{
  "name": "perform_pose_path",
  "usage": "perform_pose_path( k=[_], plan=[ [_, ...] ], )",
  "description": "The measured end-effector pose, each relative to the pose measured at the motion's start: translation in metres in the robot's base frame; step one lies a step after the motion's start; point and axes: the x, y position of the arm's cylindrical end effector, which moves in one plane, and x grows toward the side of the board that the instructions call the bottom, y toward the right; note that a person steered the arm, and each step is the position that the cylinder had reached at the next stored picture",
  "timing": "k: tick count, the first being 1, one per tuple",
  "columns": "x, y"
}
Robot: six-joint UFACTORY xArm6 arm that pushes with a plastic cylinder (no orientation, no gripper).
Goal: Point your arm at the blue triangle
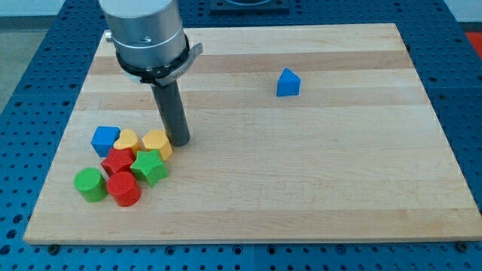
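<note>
The blue triangle block [287, 83] stands alone on the wooden board, right of centre toward the view's top. My tip [179, 141] rests on the board at the view's left, far to the left of and below the blue triangle. It sits just right of a yellow block [157, 142], at the edge of a cluster of blocks.
The cluster at the view's lower left holds a blue block [105, 140], a yellow heart [126, 140], a red star [118, 160], a green star [150, 167], a green cylinder [90, 184] and a red cylinder [124, 189]. The wooden board [316, 173] lies on a blue perforated table.
</note>
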Motion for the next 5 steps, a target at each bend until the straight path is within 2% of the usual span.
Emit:
perform_pose_path(
  k=[1,5],
  plan=[
    [-0.010,0.020],
    [-0.080,0.214]
  ],
)
